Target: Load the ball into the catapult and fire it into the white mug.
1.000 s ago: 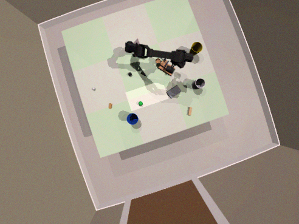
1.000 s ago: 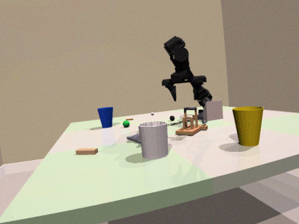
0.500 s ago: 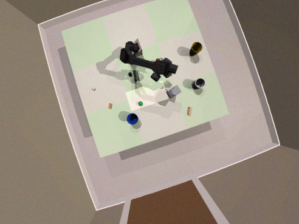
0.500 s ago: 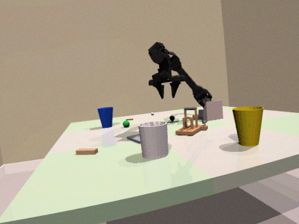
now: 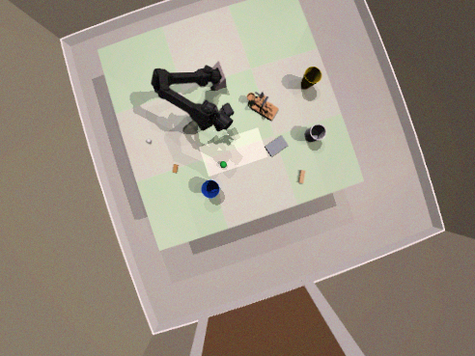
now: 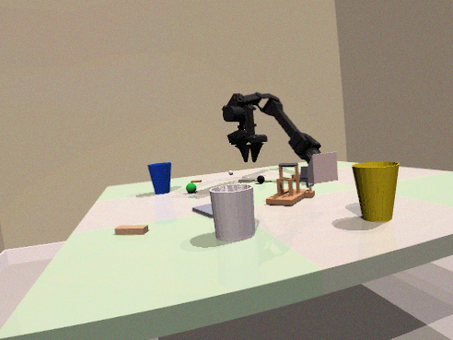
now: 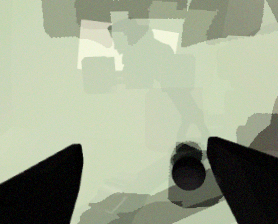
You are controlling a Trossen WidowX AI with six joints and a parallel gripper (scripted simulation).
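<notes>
A black ball (image 6: pixel 261 179) (image 7: pixel 188 173) rests on the table; the arm hides it in the top view. My gripper (image 6: pixel 249 160) (image 7: pixel 145 149) is open and empty, pointing down above the table. In the wrist view the ball shows near the right finger, off the middle of the gap. The wooden catapult (image 5: pixel 271 112) (image 6: pixel 287 199) stands upright between the arm's base and the white mug. The white mug (image 5: pixel 316 133) (image 6: pixel 233 214) stands upright beyond the catapult. A green ball (image 5: pixel 223 164) (image 6: pixel 191 188) lies near the blue mug.
A yellow mug (image 5: pixel 310 78) (image 6: pixel 377 193) and a blue mug (image 5: pixel 210 189) (image 6: pixel 159 178) stand upright. A flat grey slab (image 5: pixel 276 146) (image 6: pixel 203 210) lies near the white mug. Small wooden blocks (image 5: pixel 301 177) (image 5: pixel 175 168) (image 6: pixel 131 229) and a tiny white ball (image 5: pixel 149 141) (image 6: pixel 230 172) lie about.
</notes>
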